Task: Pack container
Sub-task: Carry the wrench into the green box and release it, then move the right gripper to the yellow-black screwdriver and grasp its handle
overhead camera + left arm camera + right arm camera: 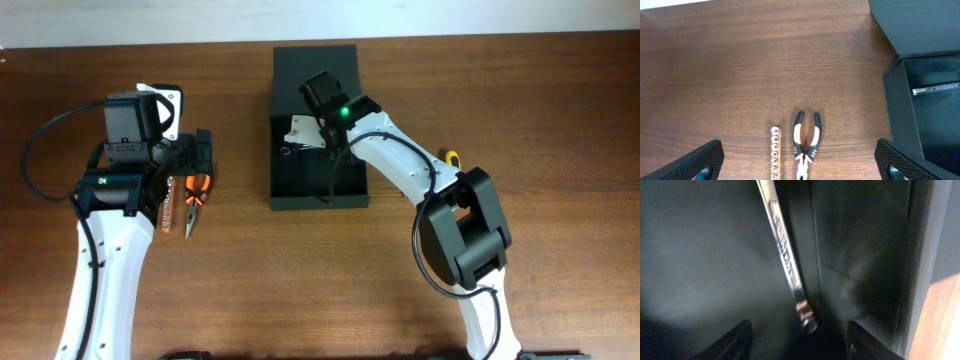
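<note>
The container [318,201] is a dark matte box in the middle of the table, its flap lid [314,66] folded back behind it. My right gripper [325,135] is down inside it. In the right wrist view that gripper [800,342] is open, and a silver wrench [785,255] lies on the box floor with its end between the fingers, touching neither. The left wrist view shows the same wrench [935,89] inside the container [900,110]. My left gripper [800,167] hangs wide open above orange-handled pliers [806,142] and a socket rail [775,152].
The pliers [196,196] and the socket rail [165,210] lie on the wooden table left of the box, under my left gripper [190,170]. A yellow handle [452,157] pokes out from behind the right arm, to the right of the box.
</note>
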